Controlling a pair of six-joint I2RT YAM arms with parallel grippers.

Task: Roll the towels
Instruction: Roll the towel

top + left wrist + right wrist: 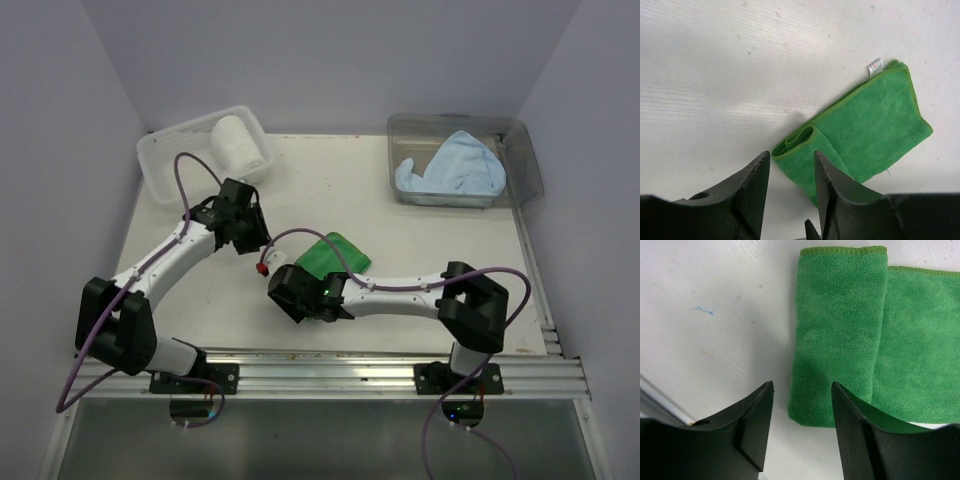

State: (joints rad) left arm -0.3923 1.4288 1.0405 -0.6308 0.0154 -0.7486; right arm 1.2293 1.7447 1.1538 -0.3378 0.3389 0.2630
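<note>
The bright green towel (333, 254) lies on the table, its left end partly rolled; the roll's open end shows in the left wrist view (800, 142), its side in the right wrist view (837, 335). My left gripper (791, 162) is open, just short of the roll's end. My right gripper (802, 392) is open, at the roll's near end. In the top view the left (262, 238) gripper sits beside the towel, the right one over its near part. A rolled white towel (240, 143) lies in the white basket (165, 150). The light blue towel (450, 168) lies loose in the clear tub (520, 160).
A metal rail (380, 375) runs along the table's near edge. Grey walls close in the left, back and right sides. A small white tag (874, 66) sticks out of the green towel's far corner.
</note>
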